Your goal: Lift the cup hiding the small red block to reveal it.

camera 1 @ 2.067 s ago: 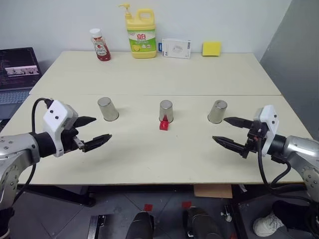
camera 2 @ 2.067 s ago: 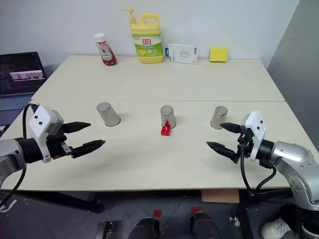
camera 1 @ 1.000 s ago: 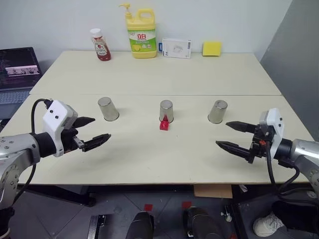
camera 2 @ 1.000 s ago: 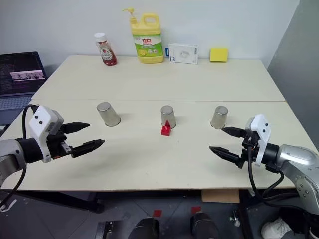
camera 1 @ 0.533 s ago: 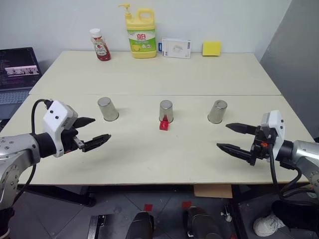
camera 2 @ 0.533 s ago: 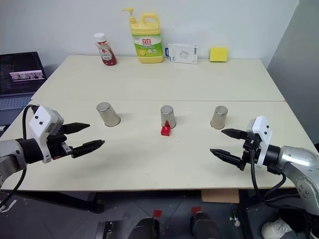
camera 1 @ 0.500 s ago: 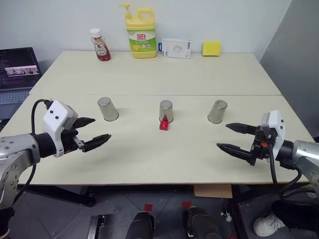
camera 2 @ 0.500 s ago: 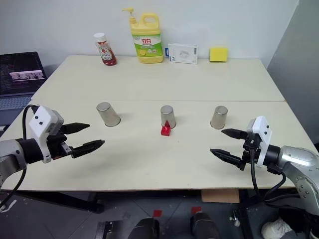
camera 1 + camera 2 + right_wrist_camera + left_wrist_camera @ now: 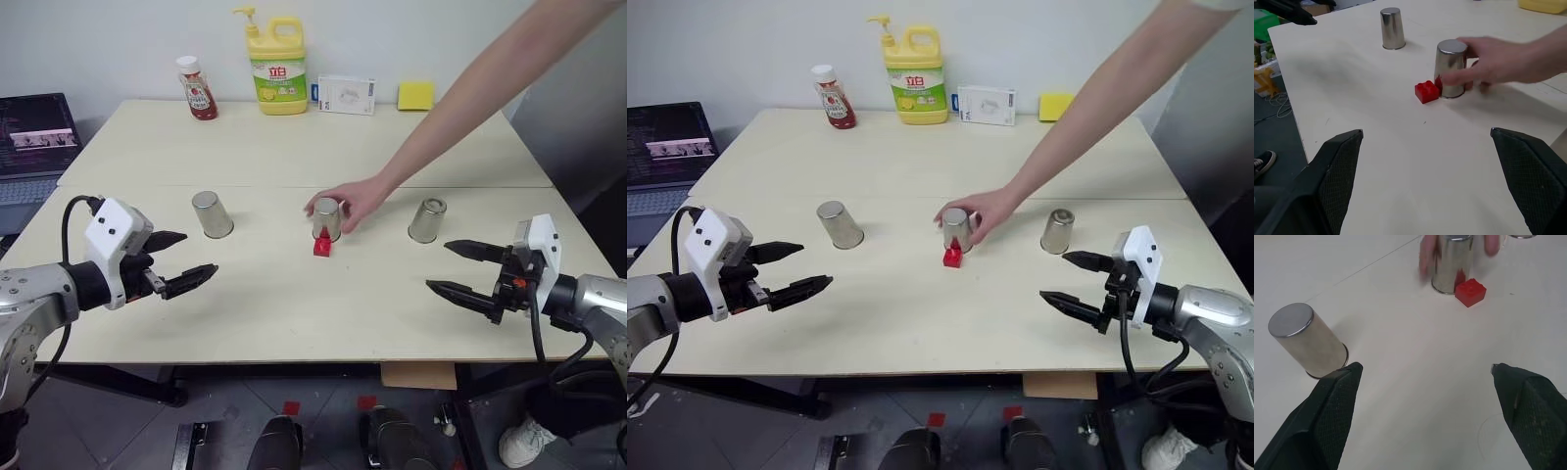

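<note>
Your left claw (image 9: pixel 184 259) and right claw (image 9: pixel 460 268) both hang spread wide and empty above the worktop (image 9: pixel 294 313). Between and beyond them, a person's hand (image 9: pixel 348 202) grips the middle cup (image 9: pixel 326 219), the red block (image 9: pixel 321 246) touching its base.

Pale cream table (image 9: pixel 294 313), a seam running across its middle, and along the near half three steel cups stand upside down in a row: the left cup (image 9: pixel 211 213), the middle cup (image 9: pixel 326 218) and the right cup (image 9: pixel 427 219). The small red block (image 9: pixel 321 245) sits out in the open, just in front of the middle cup. At the far edge stand a white-capped sauce bottle (image 9: pixel 197 88), a yellow detergent jug (image 9: pixel 277 69), a white box (image 9: pixel 346 95) and a yellow sponge (image 9: pixel 415 95).
</note>
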Robot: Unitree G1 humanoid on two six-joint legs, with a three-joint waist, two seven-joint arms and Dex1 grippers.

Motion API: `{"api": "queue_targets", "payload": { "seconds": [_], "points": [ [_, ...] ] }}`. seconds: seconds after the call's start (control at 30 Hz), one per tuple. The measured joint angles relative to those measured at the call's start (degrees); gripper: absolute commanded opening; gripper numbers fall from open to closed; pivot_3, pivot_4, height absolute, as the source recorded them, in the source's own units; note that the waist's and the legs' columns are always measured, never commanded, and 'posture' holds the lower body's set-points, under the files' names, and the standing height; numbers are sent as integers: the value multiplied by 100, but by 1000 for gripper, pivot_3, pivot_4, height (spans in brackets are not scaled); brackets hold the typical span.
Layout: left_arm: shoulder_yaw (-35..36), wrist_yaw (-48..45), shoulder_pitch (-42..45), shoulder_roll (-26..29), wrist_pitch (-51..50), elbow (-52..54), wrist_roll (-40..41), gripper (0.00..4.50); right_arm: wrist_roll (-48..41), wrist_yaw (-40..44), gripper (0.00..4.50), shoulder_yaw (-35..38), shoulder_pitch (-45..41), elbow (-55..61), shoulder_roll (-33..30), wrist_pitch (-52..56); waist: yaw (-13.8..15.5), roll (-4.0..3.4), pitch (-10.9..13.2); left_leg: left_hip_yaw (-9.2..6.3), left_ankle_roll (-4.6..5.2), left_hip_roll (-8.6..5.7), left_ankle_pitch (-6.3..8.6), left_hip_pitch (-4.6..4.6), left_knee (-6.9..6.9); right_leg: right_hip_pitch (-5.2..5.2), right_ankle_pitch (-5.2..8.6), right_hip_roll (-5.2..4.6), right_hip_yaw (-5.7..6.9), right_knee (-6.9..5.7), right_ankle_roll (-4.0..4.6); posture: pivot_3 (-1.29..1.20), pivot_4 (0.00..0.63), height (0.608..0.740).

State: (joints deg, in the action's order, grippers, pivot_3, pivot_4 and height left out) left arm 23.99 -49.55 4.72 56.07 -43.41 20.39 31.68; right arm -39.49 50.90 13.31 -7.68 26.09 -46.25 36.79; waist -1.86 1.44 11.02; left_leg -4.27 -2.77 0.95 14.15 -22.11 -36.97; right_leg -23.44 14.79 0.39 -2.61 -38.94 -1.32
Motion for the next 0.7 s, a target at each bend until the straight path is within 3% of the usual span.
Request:
{"api": "queue_targets", "payload": {
  "seconds": [0.7],
  "points": [
    [-1, -105, 3, 1, 17, -30, -26, 4500, 48, -32, 4432, -105, 19, -39, 14, -108, 1, 0, 0, 0, 0, 0, 0, 0, 1, 0, 0, 0, 0, 1, 0, 0, 150, 740]
  ]
}}
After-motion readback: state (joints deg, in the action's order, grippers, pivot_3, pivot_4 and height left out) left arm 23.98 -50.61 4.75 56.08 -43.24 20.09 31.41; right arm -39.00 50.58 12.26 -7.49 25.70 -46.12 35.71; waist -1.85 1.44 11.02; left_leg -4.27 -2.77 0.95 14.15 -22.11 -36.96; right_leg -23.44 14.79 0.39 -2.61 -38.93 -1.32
